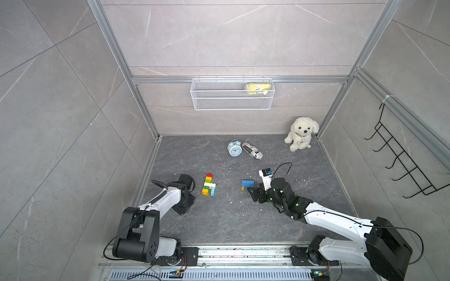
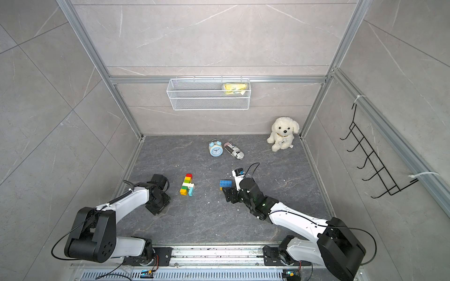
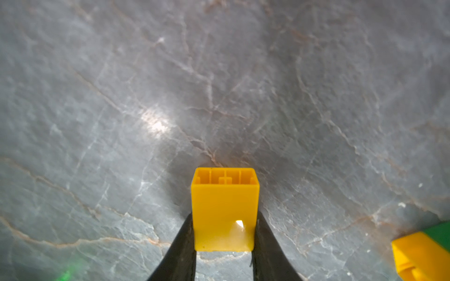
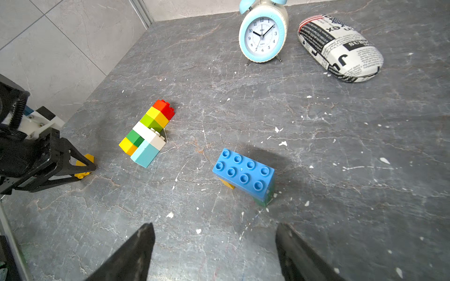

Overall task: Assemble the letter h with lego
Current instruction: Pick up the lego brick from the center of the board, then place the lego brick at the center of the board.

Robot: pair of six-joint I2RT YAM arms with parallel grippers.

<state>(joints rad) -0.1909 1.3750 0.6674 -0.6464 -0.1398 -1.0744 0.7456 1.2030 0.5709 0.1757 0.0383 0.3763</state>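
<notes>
Small yellow brick (image 3: pixel 224 202), hollow underside showing, clamped in left gripper (image 3: pixel 225 216); right gripper (image 4: pixel 215 227) gapes.

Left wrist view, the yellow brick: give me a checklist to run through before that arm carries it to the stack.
1. Grip: ok. The left tool is shut on the yellow brick, pinching it from both sides.
2. Brick lifted off the table: cannot tell.
3. Way to the lego stack: ok. Only bare table lies between in both top views.
4. Right tool out of that way: ok. It is open and empty, near the blue brick.
5. Stack in one piece: ok. Its bricks are joined and it lies on the table.
</notes>
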